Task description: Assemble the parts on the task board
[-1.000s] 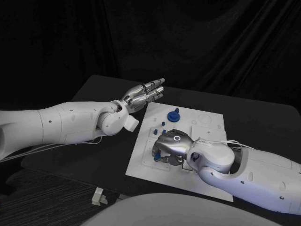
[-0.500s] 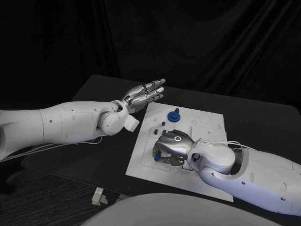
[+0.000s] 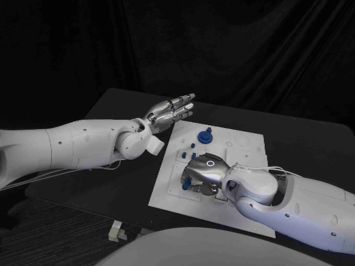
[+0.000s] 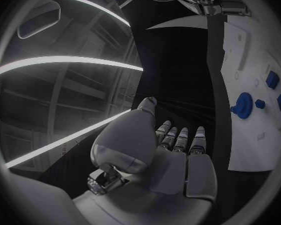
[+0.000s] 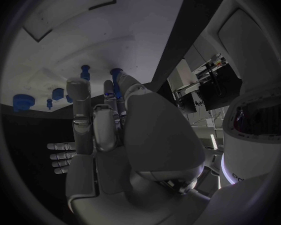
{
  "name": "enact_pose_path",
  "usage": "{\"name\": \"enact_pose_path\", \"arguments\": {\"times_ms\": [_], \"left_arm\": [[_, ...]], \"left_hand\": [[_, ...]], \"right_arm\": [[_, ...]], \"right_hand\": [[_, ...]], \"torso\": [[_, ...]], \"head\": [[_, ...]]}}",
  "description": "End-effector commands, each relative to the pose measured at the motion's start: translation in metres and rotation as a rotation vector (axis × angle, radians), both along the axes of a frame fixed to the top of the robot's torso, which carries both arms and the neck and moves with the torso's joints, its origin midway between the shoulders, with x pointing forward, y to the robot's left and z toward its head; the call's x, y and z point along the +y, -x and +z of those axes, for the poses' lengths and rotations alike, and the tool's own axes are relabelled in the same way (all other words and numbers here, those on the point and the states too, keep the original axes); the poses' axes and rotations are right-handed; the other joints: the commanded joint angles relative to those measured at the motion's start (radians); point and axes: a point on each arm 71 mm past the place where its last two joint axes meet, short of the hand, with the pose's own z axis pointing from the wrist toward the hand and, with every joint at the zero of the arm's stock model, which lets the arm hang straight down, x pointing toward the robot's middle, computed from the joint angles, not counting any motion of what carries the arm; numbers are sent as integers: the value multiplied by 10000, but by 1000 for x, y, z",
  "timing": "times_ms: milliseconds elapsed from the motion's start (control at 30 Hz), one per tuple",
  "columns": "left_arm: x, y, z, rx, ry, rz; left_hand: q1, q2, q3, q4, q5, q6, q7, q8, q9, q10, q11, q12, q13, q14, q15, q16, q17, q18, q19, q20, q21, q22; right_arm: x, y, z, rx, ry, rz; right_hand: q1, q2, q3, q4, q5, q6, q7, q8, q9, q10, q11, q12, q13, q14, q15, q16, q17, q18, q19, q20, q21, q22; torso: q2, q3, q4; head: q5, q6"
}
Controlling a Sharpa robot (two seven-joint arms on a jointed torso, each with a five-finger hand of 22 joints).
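Head view first: almost nothing moves over the last second, but our right hand (image 3: 200, 176) has crept a touch sideways over the near-left part of the white board (image 3: 242, 213). We read that as fine adjustment on a part, not a new step, so the assembly is still mid-way.

Our right hand sits palm down on the board with fingers curled under. Something blue (image 3: 187, 182) peeks out at its left side, and in the right wrist view the fingertips (image 5: 79, 92) reach toward a couple of blue pegs (image 5: 85, 71). Whether it actually grips a piece, we can't tell.

Our left hand (image 3: 170, 111) hovers above the worktop (image 3: 305, 138) just off the board's far-left corner, fingers straight and close together, holding nothing; it hasn't budged.

The round blue knob (image 3: 204, 134) stands near the board's far edge, with smaller blue bits (image 3: 191, 146) between it and our right hand.
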Motion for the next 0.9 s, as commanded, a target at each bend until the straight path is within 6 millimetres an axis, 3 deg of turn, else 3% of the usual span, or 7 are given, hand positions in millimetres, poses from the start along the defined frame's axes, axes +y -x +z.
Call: {"name": "enact_pose_path", "arguments": {"times_ms": [33,367,500,600,667,800,900], "left_arm": [[-2,1,0,-4,159,-115],[-2,1,0,29,142,-127],[-3,1,0,37,149,-146],[-3,1,0,41,152,-155],[-3,1,0,43,152,-156],[-3,1,0,50,149,-155],[-2,1,0,60,142,-153]], "left_hand": [[-49,75,-4,-41,27,-15,-5,14,-1,5,49,-66,-14,-4,77,-36,-14,88,-9,-1,-31,-9],[-45,96,18,-60,36,-23,1,14,-2,5,57,-66,-14,-4,112,-36,-14,88,-7,23,-29,-6],[-45,96,18,-60,36,-23,1,14,-2,5,57,-66,-14,-4,112,-36,-14,88,-7,23,-29,-6],[-45,96,18,-60,36,-23,1,14,-2,5,57,-66,-14,-4,112,-36,-14,88,-7,23,-29,-6],[-43,104,28,-69,39,-23,4,14,-2,5,58,-66,-14,-4,127,-36,-14,88,-7,32,-29,-6],[-43,104,28,-69,39,-23,4,14,-2,5,58,-66,-14,-4,127,-36,-14,88,-7,32,-29,-6],[-43,104,28,-69,39,-23,4,14,-2,5,58,-66,-14,-4,127,-36,-14,88,-7,32,-29,-6]], "right_arm": [[-2,-1,-2,-54,170,-211],[-2,-1,-2,-24,251,-238],[-2,-1,-2,-34,239,-253],[-2,-1,-2,-46,207,-250],[-2,-1,-2,-59,165,-236],[-1,-1,-1,-100,17,-165],[-1,-1,0,-129,-72,-128]], "right_hand": [[-124,-7,27,11,-51,-47,-6,-43,-9,-60,-21,-37,-9,294,61,-34,-12,-78,-64,-10,-17,852],[-136,-10,37,20,-63,-33,-5,-41,-6,-67,-16,-26,-4,286,67,-46,-28,-75,-75,-3,-38,847],[-366,-167,21,205,-365,-636,107,-188,-162,-466,103,-47,-10,223,176,-127,-141,-60,-160,74,-216,807],[-511,-293,-23,332,-608,-1665,-250,-177,-431,-851,212,-9,10,169,276,-159,-200,-37,-230,172,-374,775],[-599,-320,-88,382,-754,-2071,-315,-188,-533,-931,213,6,18,151,278,-169,-223,-22,-251,194,-429,763],[-930,-375,-559,482,-1263,-4100,-937,-221,-841,-1280,211,54,51,96,242,-184,-274,15,-301,217,-573,736],[-1067,-379,-805,565,-1521,-4184,-966,-188,-817,-1355,206,120,79,70,239,-202,-310,22,-324,214,-666,720]], "torso": [[1,-1,1],[-2,-2,-3],[1,1,-5],[2,0,-3],[4,-2,-1],[7,-2,-6],[8,-1,-5]], "head": [[19,-2],[18,-2],[17,-2],[17,-2],[21,-2],[36,-2],[21,-2]]}}
